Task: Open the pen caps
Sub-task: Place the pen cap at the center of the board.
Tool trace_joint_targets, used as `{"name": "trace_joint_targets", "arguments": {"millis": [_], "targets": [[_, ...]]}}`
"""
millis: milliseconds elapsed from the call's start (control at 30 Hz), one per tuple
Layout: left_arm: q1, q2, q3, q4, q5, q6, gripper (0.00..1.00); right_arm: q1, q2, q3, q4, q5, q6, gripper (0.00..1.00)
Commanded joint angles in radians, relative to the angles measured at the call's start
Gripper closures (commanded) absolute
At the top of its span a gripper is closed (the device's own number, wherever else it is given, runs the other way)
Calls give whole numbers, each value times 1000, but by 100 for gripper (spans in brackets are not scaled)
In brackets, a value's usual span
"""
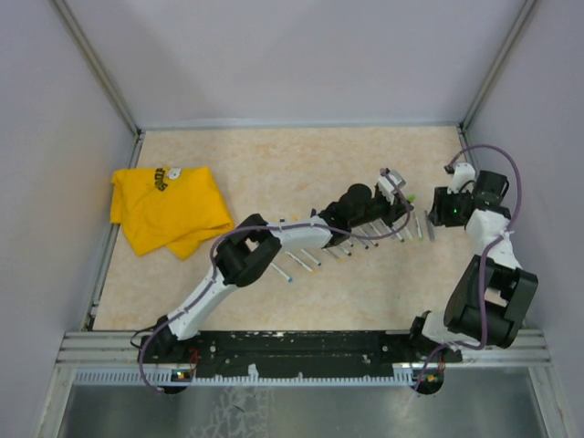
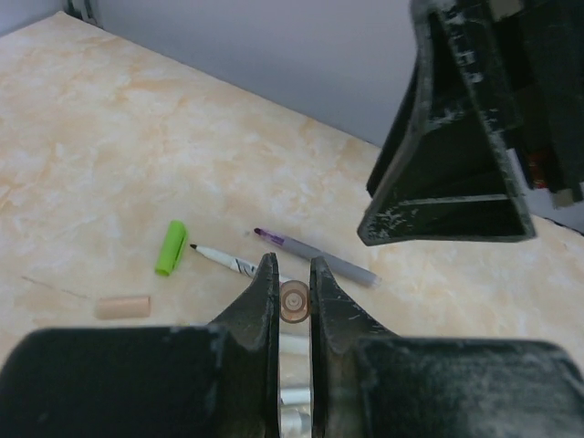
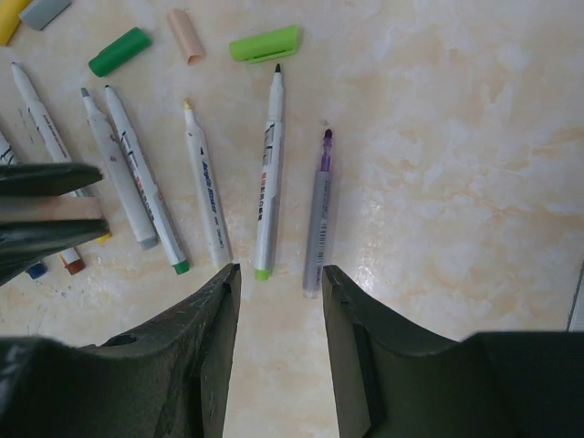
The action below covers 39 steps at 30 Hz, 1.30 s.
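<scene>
This is a robotics lab cell: pale grey panel walls [image 1: 301,55] on aluminium posts [image 1: 96,64], upper frame, enclose a beige marbled tabletop [image 1: 292,164].

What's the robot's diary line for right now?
left end effector: shut on pen cap | right end effector: open, empty, by purple pen | lime cap: off, on table

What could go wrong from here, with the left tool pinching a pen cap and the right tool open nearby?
The left tool pinches the pen cap only between its fingertips, so a pull might twist or slip it. The open right tool hangs near the uncapped pens and lime cap; a descent could scatter them.
</scene>
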<state>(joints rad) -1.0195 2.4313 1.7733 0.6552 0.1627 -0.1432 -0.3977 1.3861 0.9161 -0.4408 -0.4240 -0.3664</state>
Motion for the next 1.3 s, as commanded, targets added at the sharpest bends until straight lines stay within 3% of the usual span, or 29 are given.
{"name": "trace_joint_targets", "arguments": {"millis": [0,233,367,667,967,1067,1167,1267], "targets": [[-2,122,194,-113,5,39,100,-16,-56,1,66,19,33,59],[7,282,446,-87,-38,15,99,-34,-69,-9,84,3,62,59],[34,284,438,-50,7,-110,100,-44,-58,3,33,-94,14,59],[59,-26,-10,185,-4,-224,100,-79,-108,0,-40,-328,-105,61],[61,-357,-496,399,-161,-361,100,-55,-232,-19,-92,-591,-252,62],[61,-469,-708,499,-216,-402,100,16,-270,-33,-95,-618,-327,62],[61,-586,-895,570,-271,-425,100,62,-286,-42,-193,-707,-526,62],[61,-716,-1066,638,-335,-436,100,126,-284,-24,-213,-733,-510,59]]}}
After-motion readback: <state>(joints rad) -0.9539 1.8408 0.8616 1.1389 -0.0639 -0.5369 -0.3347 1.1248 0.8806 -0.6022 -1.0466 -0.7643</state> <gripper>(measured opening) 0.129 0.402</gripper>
